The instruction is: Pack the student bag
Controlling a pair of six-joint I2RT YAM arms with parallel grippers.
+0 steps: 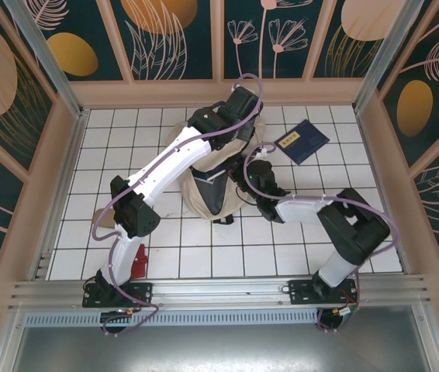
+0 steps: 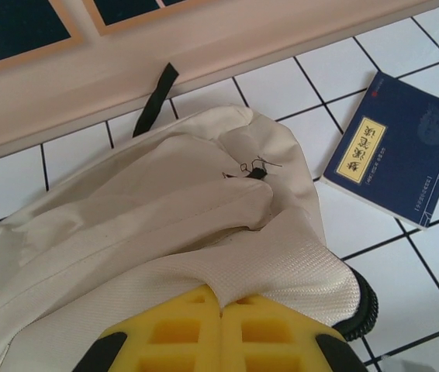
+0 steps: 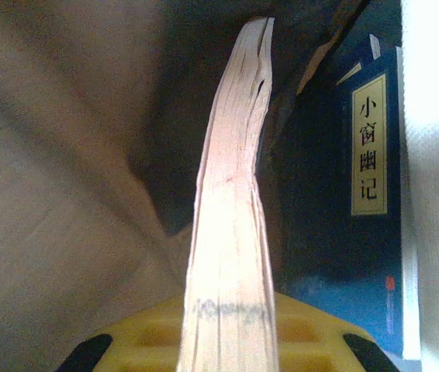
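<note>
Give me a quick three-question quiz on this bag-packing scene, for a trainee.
1. True or false: the left gripper pinches fabric of the bag.
2. What does the right gripper hold? A) a book B) a bottle C) a pen
3. Fill in: the book on the tiles has a dark ___ cover.
Key: 1 true; 2 A; 3 blue.

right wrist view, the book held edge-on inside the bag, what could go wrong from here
1. The held book is bowed in the right tool; pushed deeper it might buckle or jam against the blue book beside it.
2. The left tool pinches just a fold of the student bag; a slip could let the opening sag shut.
</note>
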